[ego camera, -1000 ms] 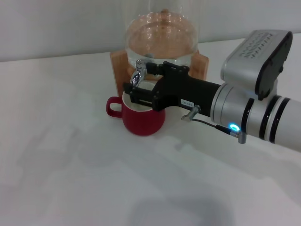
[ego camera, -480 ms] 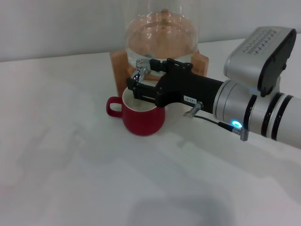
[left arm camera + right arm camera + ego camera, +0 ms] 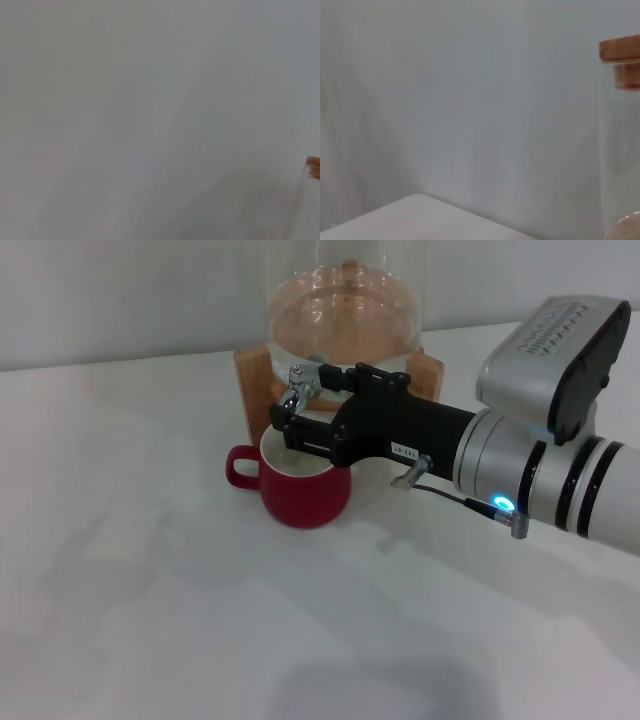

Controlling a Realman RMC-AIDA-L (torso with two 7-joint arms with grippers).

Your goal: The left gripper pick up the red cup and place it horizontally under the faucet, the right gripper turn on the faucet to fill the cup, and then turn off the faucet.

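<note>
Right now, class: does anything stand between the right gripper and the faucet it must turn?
Nothing visible does. The right gripper is already at the faucet, fingers on either side of its handle, directly above the red cup.

A plain white worktop (image 3: pixel 180 620) fills the near scene and runs to a pale grey wall (image 3: pixel 120 300) at the far side. Soft, even light leaves faint shadows across the worktop's near right part.
</note>
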